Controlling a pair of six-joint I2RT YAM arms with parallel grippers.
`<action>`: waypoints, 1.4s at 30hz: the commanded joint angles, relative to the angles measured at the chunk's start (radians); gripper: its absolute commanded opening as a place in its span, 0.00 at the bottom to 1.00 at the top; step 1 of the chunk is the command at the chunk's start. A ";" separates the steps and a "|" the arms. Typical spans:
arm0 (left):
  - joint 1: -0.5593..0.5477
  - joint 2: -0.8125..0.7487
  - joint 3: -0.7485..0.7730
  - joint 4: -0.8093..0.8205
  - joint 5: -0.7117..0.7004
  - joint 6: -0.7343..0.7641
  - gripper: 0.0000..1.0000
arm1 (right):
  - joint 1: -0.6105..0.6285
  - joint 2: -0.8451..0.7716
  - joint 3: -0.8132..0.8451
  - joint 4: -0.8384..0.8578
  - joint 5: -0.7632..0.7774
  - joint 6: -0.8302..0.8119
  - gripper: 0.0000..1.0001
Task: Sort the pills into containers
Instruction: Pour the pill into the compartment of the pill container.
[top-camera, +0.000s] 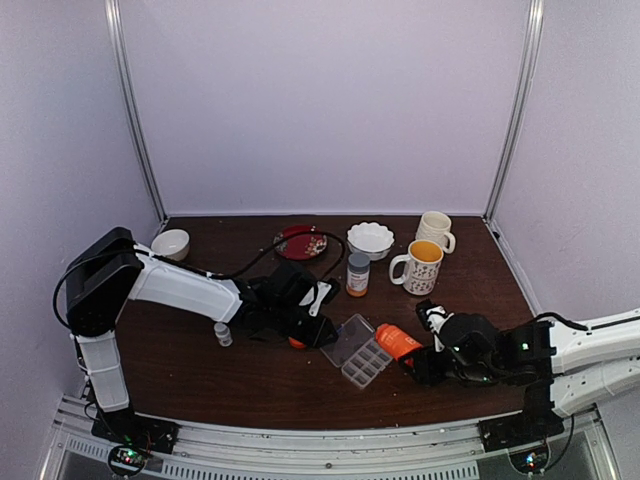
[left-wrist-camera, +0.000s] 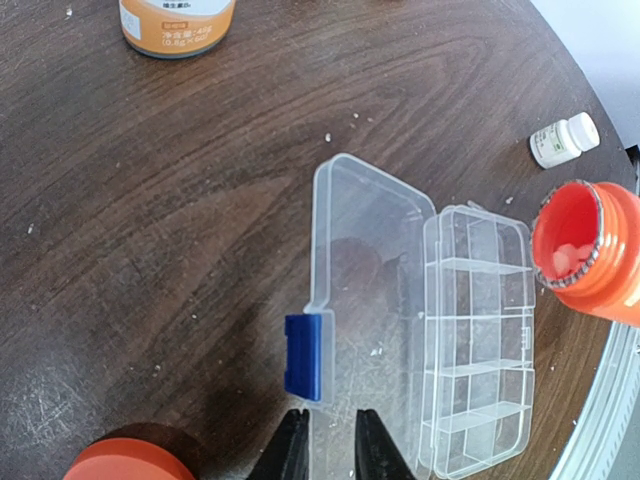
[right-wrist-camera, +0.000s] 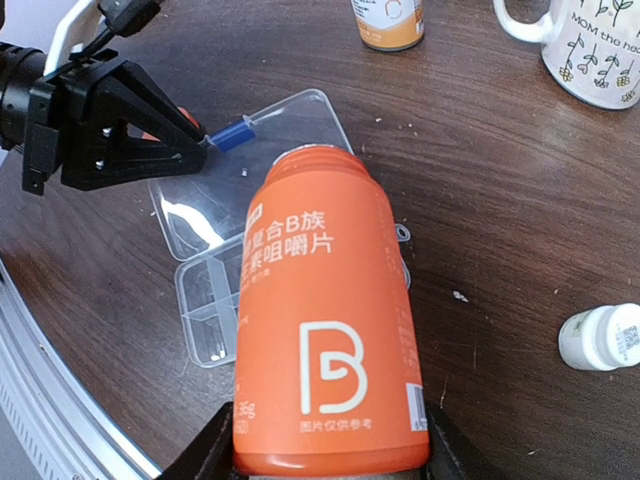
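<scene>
Probably a lab booth: white panels, aluminium posts.

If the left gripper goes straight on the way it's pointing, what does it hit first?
The organiser's open clear lid. The left gripper is already at its edge, just short of the blue latch. Whether it is pinching that edge is unclear.
</scene>
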 joint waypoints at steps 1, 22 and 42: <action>0.006 -0.030 -0.009 0.039 -0.009 -0.002 0.19 | -0.010 0.026 0.034 -0.062 0.028 -0.018 0.00; 0.007 -0.029 -0.007 0.039 -0.009 -0.003 0.19 | -0.033 0.051 0.054 -0.079 -0.019 -0.027 0.00; 0.006 -0.026 -0.004 0.036 -0.006 -0.004 0.19 | -0.038 0.068 0.089 -0.126 -0.022 -0.032 0.00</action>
